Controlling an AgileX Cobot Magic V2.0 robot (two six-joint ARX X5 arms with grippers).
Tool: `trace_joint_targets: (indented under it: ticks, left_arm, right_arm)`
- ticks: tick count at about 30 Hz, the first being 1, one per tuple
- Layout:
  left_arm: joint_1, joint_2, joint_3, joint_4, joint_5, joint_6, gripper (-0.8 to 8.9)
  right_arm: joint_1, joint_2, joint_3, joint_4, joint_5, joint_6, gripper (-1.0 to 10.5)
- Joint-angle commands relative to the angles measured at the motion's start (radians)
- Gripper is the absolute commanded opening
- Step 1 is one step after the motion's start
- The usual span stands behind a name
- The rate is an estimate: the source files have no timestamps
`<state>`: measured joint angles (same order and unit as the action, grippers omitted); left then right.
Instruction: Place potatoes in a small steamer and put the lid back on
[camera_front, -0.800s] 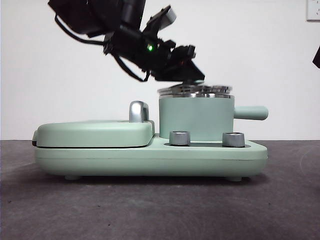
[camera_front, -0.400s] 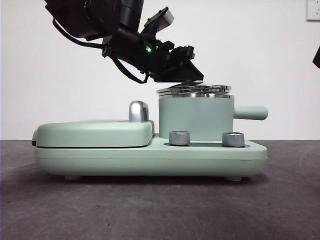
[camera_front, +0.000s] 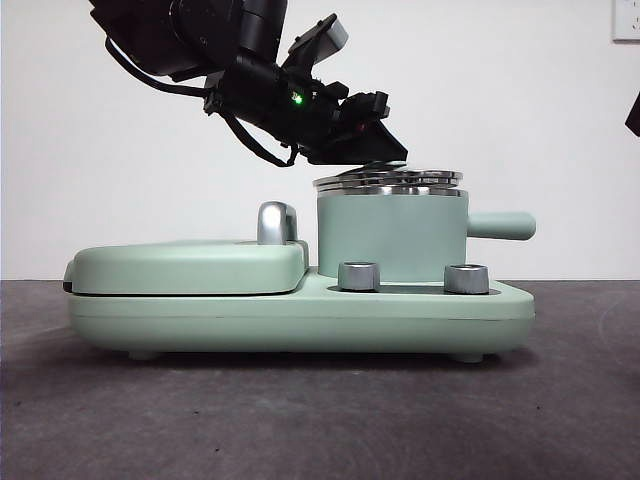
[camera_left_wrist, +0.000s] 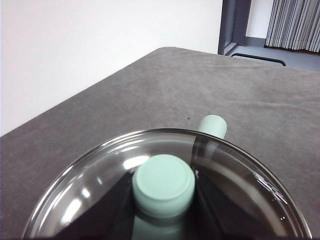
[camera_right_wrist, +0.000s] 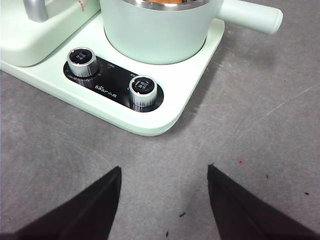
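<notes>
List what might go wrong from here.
1. The left gripper grips the lid by its knob; pulling away before opening could drag the lid off the steamer.
2. The lid looks slightly tilted on the rim; released so, it might sit crooked.

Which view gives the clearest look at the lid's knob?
The left wrist view: the knob fills the centre of the lid, with the left gripper shut on it. In the front view only a sliver of knob shows under the gripper. The right wrist view cuts off the small steamer below the lid.
</notes>
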<state>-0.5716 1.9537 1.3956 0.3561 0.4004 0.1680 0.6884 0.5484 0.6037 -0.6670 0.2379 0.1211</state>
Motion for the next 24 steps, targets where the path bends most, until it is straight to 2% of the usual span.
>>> trace_joint_targets:
  ticks: [1, 6, 24]
  left_arm:
    - [-0.007, -0.004, 0.021, 0.033, 0.012, 0.001, 0.14]
    - [-0.013, -0.003, 0.021, 0.035, 0.012, 0.037, 0.14]
    - [-0.013, 0.005, 0.021, 0.042, 0.012, 0.075, 0.14]
  right_arm:
    - [0.01, 0.005, 0.003, 0.007, 0.002, 0.005, 2.7]
    - [0.01, 0.005, 0.003, 0.007, 0.002, 0.002, 2.7]
    - [0.01, 0.005, 0.003, 0.007, 0.002, 0.002, 2.7]
